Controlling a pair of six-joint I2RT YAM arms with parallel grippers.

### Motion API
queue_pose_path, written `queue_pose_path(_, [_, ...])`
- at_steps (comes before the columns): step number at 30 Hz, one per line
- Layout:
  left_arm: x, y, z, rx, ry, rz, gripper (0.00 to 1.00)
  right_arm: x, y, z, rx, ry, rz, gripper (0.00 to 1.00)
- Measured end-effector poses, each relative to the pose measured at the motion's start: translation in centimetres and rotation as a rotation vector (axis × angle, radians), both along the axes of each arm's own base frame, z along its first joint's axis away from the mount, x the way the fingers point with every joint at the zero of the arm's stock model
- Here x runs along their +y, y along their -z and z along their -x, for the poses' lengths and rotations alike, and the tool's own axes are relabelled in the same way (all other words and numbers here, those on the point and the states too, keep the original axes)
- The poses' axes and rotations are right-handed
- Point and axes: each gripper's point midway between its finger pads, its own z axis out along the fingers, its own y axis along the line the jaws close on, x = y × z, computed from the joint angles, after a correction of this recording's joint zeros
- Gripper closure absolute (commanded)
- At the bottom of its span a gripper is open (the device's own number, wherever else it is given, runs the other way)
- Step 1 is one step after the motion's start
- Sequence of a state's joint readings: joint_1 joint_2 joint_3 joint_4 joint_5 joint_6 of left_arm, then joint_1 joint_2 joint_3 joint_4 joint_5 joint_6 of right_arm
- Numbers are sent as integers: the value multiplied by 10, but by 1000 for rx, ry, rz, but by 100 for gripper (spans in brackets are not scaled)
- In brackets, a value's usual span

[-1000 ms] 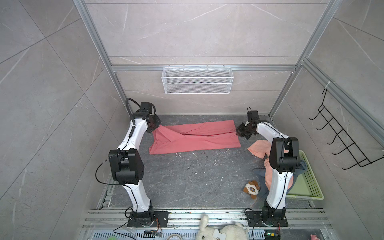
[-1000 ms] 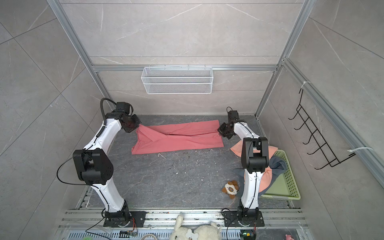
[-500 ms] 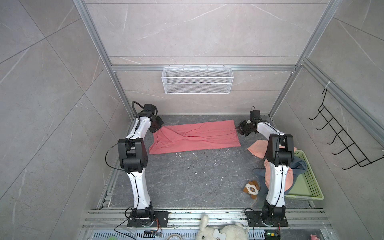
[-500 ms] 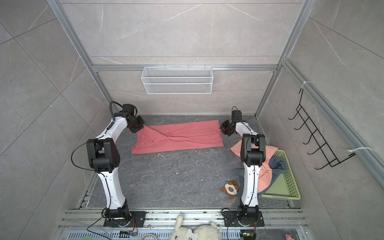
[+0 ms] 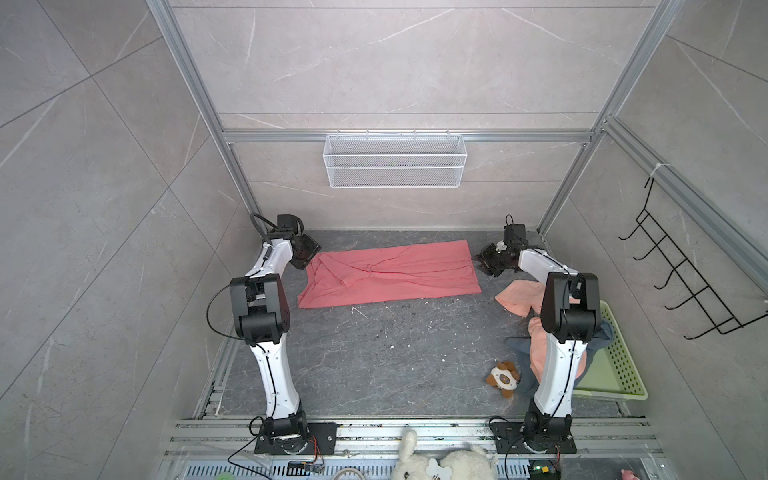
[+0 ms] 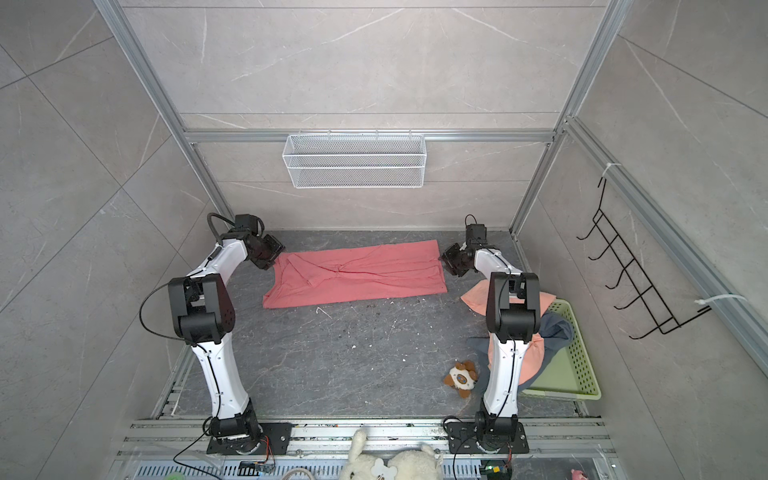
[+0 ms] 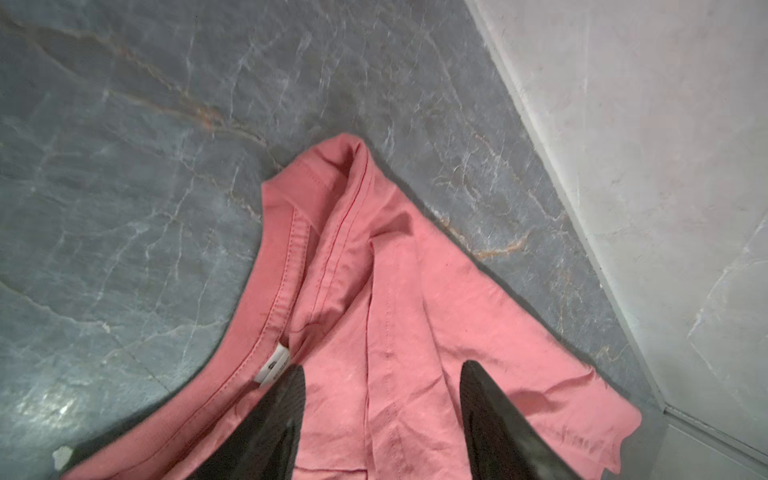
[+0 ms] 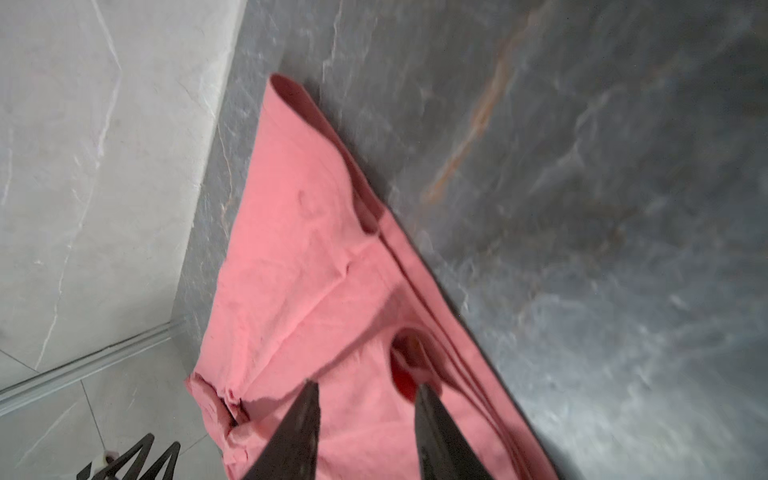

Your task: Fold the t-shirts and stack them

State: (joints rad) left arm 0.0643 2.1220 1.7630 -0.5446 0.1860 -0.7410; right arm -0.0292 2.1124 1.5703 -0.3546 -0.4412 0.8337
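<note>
The left end effector (image 7: 382, 365) is open, its fingers spread above the collar end of the coral-red t-shirt (image 5: 395, 274). The right end effector (image 8: 366, 384) is also open, above the opposite end. The shirt lies as a long folded band across the far surface (image 5: 395, 345), between them. At the right, a peach t-shirt (image 5: 515, 301) and a blue-grey t-shirt (image 6: 557, 328) spill from the green basket (image 5: 623, 365).

Two eyes sit side by side high above my bases, tilted down toward the back wall (image 5: 395, 83), far enough to hold the whole desk (image 5: 395, 353) and both arms; both top views share nearly everything. Each wrist camera looks on from close: one along my left fingers (image 7: 282, 424) over the collar end of the coral-red t-shirt (image 7: 395, 291), one along my right fingers (image 8: 299, 436) over its opposite end.
</note>
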Motion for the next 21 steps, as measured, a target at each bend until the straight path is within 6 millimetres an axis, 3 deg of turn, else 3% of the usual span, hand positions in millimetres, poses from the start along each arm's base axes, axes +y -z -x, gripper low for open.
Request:
queue_pose_path(5, [-33, 8, 29, 45, 55, -6, 38, 22, 2, 29, 26, -53, 6, 55])
queue_pose_path(13, [-104, 17, 71, 83, 140, 13, 38, 60, 15, 40, 61, -98, -29, 49])
queue_pose_path(21, [-120, 25, 77, 91, 128, 34, 38, 74, 41, 25, 117, -75, -57, 48])
